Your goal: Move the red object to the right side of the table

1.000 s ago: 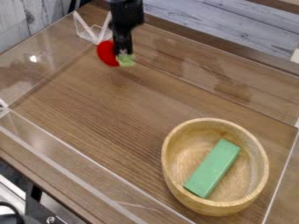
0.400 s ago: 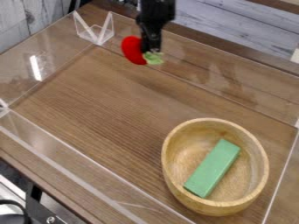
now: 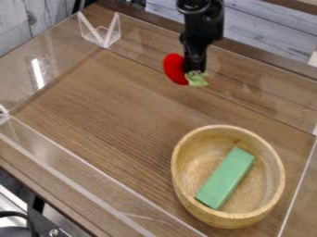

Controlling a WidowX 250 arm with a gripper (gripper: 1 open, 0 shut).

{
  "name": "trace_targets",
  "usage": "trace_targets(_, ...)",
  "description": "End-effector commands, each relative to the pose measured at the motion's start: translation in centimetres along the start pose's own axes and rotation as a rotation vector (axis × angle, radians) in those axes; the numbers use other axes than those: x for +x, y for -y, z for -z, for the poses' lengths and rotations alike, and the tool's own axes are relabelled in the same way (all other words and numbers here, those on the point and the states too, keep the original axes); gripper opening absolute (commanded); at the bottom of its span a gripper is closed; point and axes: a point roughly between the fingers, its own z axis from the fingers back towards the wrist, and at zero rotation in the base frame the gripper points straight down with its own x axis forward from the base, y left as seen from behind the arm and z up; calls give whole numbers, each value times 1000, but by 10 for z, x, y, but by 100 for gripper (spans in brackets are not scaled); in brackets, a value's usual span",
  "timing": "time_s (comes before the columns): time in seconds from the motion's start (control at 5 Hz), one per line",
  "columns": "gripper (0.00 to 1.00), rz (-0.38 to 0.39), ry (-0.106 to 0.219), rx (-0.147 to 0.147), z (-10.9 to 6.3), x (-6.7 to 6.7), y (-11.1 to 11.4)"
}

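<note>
Nearest to us a low clear acrylic wall (image 3: pixel 111 199) runs along the front edge of the table (image 3: pixel 111 120), and just behind it, at the lower right, we see a round light-wood bowl (image 3: pixel 229 176) with a green rectangular block (image 3: pixel 225 178) lying slantwise inside it, one end propped toward the far rim. Nothing stands between the bowl and the arm; the stretch of brown wood-grain board in the middle shows only grain and some glare from the acrylic on the left. Farther back, a little right of centre, the dark gripper (image 3: pixel 195 76) points almost straight down from the top of the view, its jaws drawn together on the red object (image 3: pixel 179 68). We see the red object bulging out to the left of the fingers, with its pale green leafy stub (image 3: pixel 199 81) poking out at the lower right of the fingertips, low over the table; whether it touches the wood we cannot tell. It sits well apart from the bowl, up and to the left of it. At the far left a small clear folded stand (image 3: pixel 99 31) rests on the table, and behind the table pale grey planks (image 3: pixel 266 23) close the scene
</note>
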Motion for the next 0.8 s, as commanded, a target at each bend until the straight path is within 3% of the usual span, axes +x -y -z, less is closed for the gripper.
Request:
trace_targets(0.0, 0, 68, 72, 40, -12, 20, 6)
trace_targets(0.2, 0, 3, 66, 38, -6, 35, 8)
trace_targets(0.4, 0, 33, 82, 19, 12, 51, 12)
trace_targets(0.6, 0, 54, 91, 3, 27, 57, 13)
